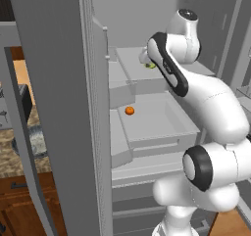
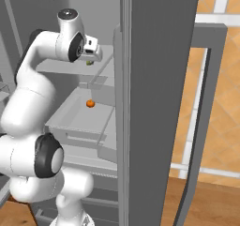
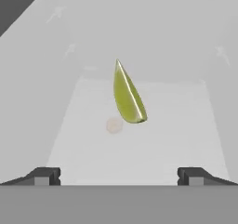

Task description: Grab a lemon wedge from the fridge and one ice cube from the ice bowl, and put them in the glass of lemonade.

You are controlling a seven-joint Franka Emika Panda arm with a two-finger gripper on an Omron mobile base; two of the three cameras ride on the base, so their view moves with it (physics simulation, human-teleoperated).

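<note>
lemon wedge pickup: approach stage, nothing gripped

nearest the hand camera, the gripper (image 3: pixel 119 176) stands with its jaws fully apart; the two dark fingertips (image 3: pixel 44 175) sit wide at the bottom of the hand view with nothing between them. no contact with any item is evident.

just beyond the tips, the lemon wedge (image 3: pixel 126 96) lies on a pale shelf (image 3: pixel 186 139) inside the fridge (image 2: pixel 159 79), roughly centred between the jaws and pointing away from the camera. it is apart from the fingers. in the left base view a sliver of the wedge (image 1: pixel 150 65) shows on the upper shelf beside the wrist; in the right base view it shows just under the hand (image 2: pixel 89 63).

further down, a small round orange fruit (image 1: pixel 129 110) rests on a lower shelf, well apart from the hand, and is not the target.

judgement: the step in hand is the first fetch, the reach for the wedge; ice and glass are not yet dealt with. the next move calls for a short advance so the tips straddle the wedge, then a closing across its narrow width. the piece is tiny and tapered, so it may slip or tip if the jaws meet it off-centre.
</note>
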